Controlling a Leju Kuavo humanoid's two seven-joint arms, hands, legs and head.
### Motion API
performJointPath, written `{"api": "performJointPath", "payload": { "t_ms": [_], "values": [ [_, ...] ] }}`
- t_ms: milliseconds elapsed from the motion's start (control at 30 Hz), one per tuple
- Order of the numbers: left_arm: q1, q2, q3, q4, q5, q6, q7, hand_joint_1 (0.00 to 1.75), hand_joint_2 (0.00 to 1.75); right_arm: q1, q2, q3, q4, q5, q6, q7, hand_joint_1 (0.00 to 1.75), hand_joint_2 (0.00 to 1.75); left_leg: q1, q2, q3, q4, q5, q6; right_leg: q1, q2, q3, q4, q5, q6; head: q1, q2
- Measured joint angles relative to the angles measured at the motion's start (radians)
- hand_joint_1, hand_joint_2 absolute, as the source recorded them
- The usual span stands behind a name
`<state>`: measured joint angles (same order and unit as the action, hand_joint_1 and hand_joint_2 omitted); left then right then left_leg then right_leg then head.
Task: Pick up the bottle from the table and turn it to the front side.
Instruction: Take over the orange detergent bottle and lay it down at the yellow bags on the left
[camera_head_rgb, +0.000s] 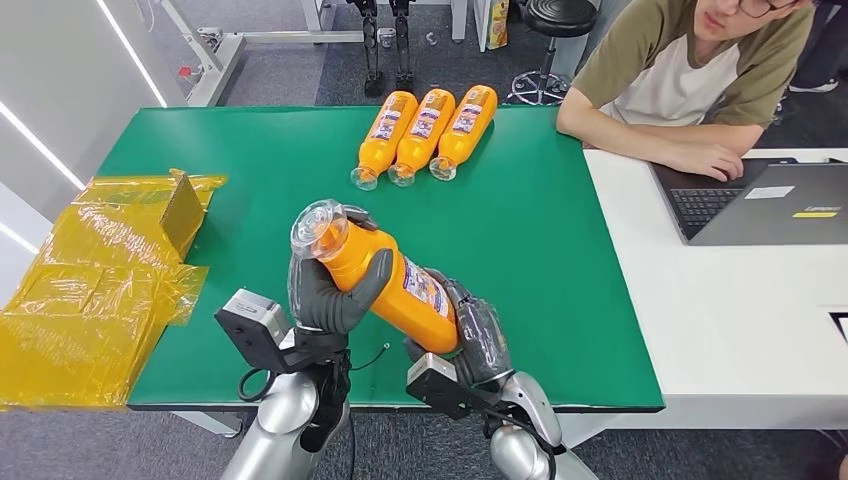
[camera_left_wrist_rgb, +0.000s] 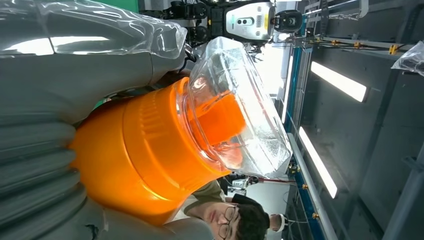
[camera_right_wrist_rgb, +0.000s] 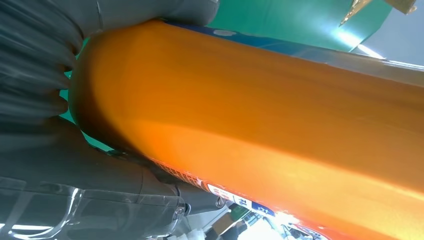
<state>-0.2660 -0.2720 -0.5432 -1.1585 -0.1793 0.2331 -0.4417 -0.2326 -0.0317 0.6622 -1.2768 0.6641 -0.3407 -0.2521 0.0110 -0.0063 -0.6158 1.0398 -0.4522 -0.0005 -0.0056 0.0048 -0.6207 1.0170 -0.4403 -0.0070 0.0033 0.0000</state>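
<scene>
An orange bottle (camera_head_rgb: 395, 280) with a clear cap (camera_head_rgb: 318, 228) is held tilted above the near part of the green table (camera_head_rgb: 560, 260), cap toward the left. My left hand (camera_head_rgb: 325, 290) wraps its neck end, seen close in the left wrist view as orange shoulder (camera_left_wrist_rgb: 145, 155) under the clear cap (camera_left_wrist_rgb: 240, 105). My right hand (camera_head_rgb: 478, 335) grips its base end; the right wrist view shows the orange body (camera_right_wrist_rgb: 260, 115) and part of its label (camera_right_wrist_rgb: 235, 200). The label faces up and to the right in the head view.
Three more orange bottles (camera_head_rgb: 425, 132) lie side by side at the table's far middle. A yellow plastic-wrapped bundle (camera_head_rgb: 95, 285) covers the left edge. A person (camera_head_rgb: 690, 80) sits at the white table (camera_head_rgb: 740, 300) on the right with a laptop (camera_head_rgb: 765, 200).
</scene>
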Motion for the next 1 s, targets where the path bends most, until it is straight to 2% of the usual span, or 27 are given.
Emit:
{"api": "performJointPath", "payload": {
  "t_ms": [433, 500, 567, 667, 800, 1000],
  "values": [
    [0.0, 0.0, 0.0, 0.0, 0.0, -0.002, 0.0, 1.75, 1.75, 0.0, 0.001, 0.0, 0.003, 0.004, -0.001, -0.001, 1.75, 1.75, 0.0, 0.0, 0.0, 0.0, 0.0, 0.0, 0.0, 0.0, 0.0, 0.0, 0.0, 0.0, 0.0, 0.0],
    [0.001, 0.0, 0.0, 0.0, -0.002, -0.007, -0.003, 1.75, 1.75, 0.0, 0.002, 0.0, 0.005, 0.027, -0.025, -0.002, 0.87, 1.75, 0.0, 0.0, 0.0, 0.0, 0.0, 0.0, 0.0, 0.0, 0.0, 0.0, 0.0, 0.0, 0.0, 0.0],
    [0.0, -0.003, 0.0, 0.0, -0.007, -0.014, -0.008, 1.75, 1.75, 0.0, 0.006, 0.0, 0.007, 0.095, -0.095, -0.007, 0.0, 1.75, 0.0, 0.0, 0.0, 0.0, 0.0, 0.0, 0.0, 0.0, 0.0, 0.0, 0.0, 0.0, 0.0, 0.0],
    [-0.005, -0.007, 0.0, 0.0, -0.017, -0.015, -0.01, 1.75, 1.75, 0.007, 0.018, 0.0, 0.006, 0.149, -0.187, -0.024, 0.0, 1.75, 0.0, 0.0, 0.0, 0.0, 0.0, 0.0, 0.0, 0.0, 0.0, 0.0, 0.0, 0.0, 0.0, 0.0],
    [-0.01, -0.009, 0.0, 0.005, -0.023, -0.002, -0.005, 1.75, 1.75, 0.026, 0.04, 0.0, -0.013, 0.06, -0.265, -0.067, 0.0, 1.75, 0.0, 0.0, 0.0, 0.0, 0.0, 0.0, 0.0, 0.0, 0.0, 0.0, 0.0, 0.0, 0.0, 0.0],
    [-0.012, -0.007, 0.002, 0.029, -0.058, 0.091, 0.015, 1.75, 1.75, 0.077, 0.042, 0.0, -0.057, -0.02, -0.321, -0.119, 0.0, 1.75, 0.0, 0.0, 0.0, 0.0, 0.0, 0.0, 0.0, 0.0, 0.0, 0.0, 0.0, 0.0, 0.0, 0.0]
  ]
}}
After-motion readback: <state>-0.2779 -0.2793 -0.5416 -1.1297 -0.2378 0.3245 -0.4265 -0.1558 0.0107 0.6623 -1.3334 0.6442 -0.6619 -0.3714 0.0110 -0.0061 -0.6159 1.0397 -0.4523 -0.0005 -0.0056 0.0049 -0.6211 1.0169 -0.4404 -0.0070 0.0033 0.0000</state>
